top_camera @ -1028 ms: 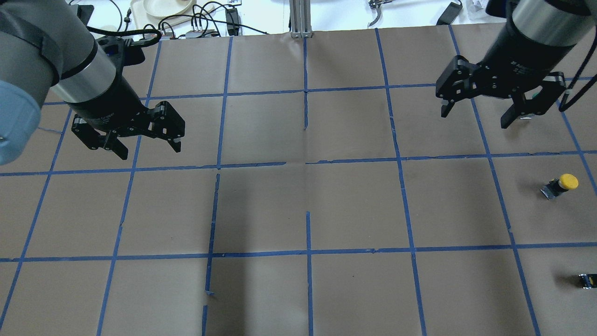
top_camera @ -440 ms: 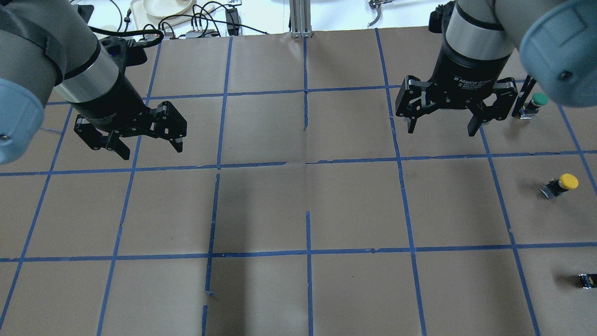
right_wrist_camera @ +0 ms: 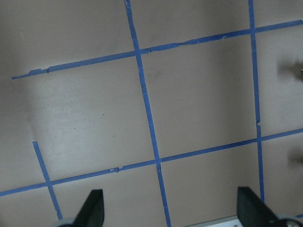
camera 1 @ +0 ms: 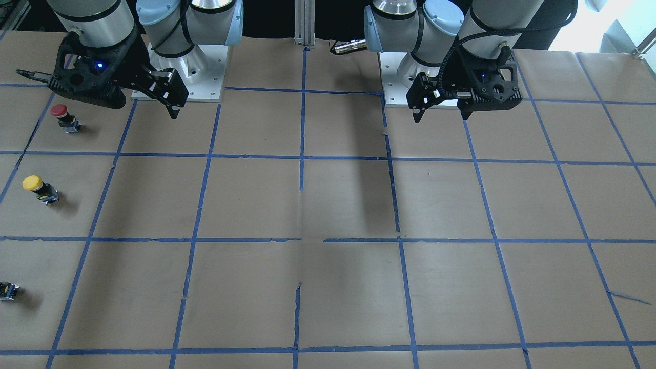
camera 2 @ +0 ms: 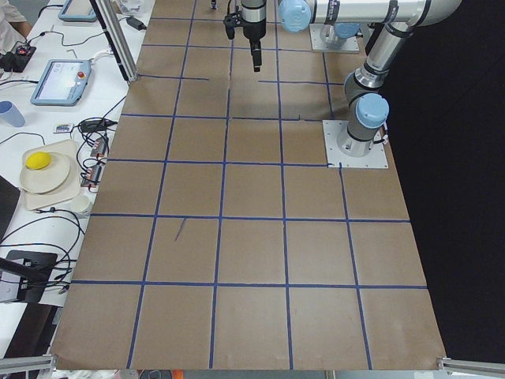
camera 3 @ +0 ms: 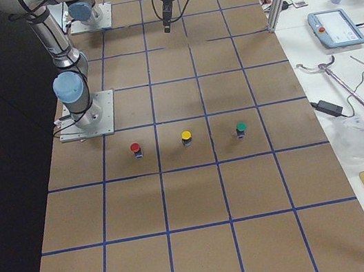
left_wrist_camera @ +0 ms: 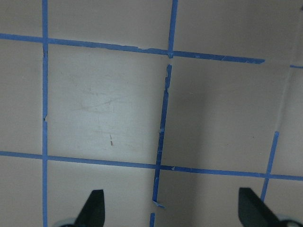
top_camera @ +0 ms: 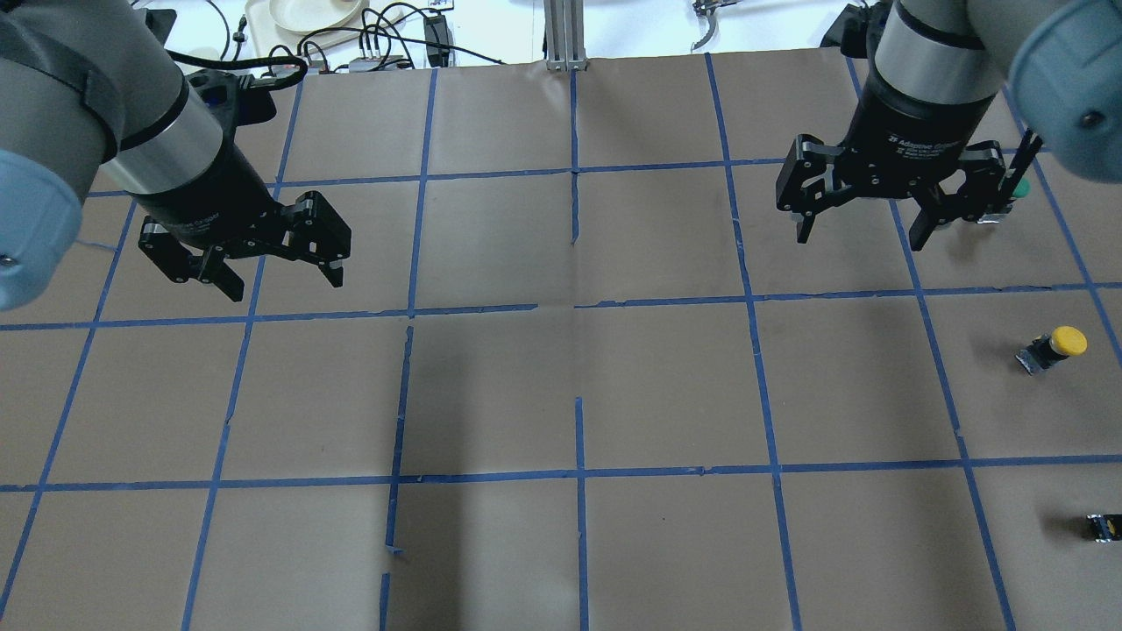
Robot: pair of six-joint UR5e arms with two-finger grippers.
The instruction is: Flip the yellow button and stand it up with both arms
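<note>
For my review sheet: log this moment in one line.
left gripper: open, empty | right gripper: open, empty | yellow button: untouched, away from both

One yellow button, red button, green button; two claws.

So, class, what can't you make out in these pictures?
Green button: overhead view, mostly hidden behind the right jaws.
Red button: overhead view, cut off by the right edge; cap out of view.
Yellow button: right side view, too small to show its base.
</note>
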